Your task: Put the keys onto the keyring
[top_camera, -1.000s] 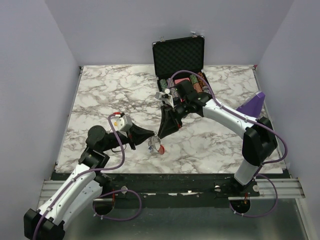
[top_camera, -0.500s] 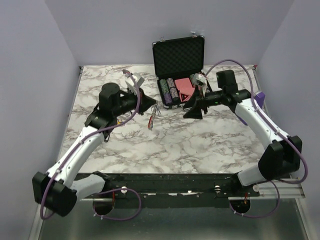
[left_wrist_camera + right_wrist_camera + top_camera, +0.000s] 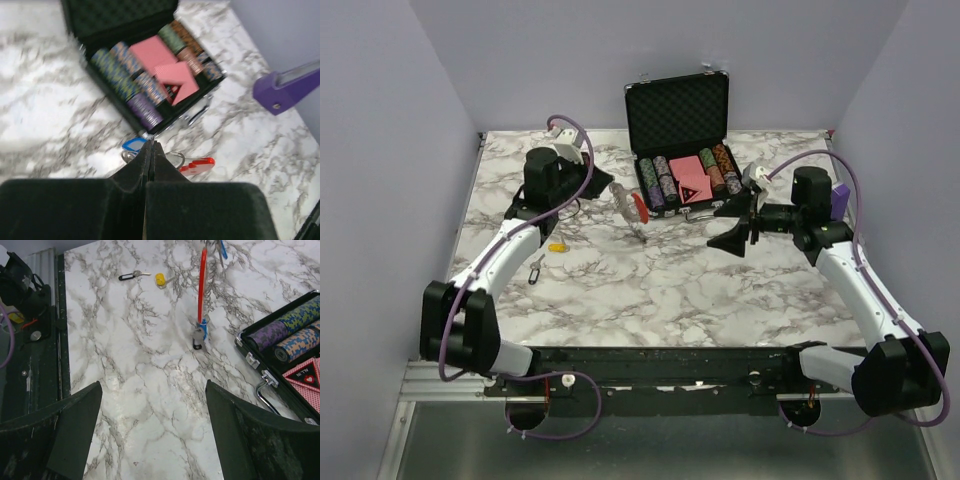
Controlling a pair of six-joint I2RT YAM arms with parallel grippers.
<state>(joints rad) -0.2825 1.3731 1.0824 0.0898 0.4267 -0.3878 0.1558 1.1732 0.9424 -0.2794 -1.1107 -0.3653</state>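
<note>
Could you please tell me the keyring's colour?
The keyring is silver, clearest in the left wrist view.

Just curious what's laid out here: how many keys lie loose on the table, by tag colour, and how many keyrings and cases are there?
yellow-tag key: 1
dark-tag key: 1
keyring: 1
chip case: 1
Total: 4
</note>
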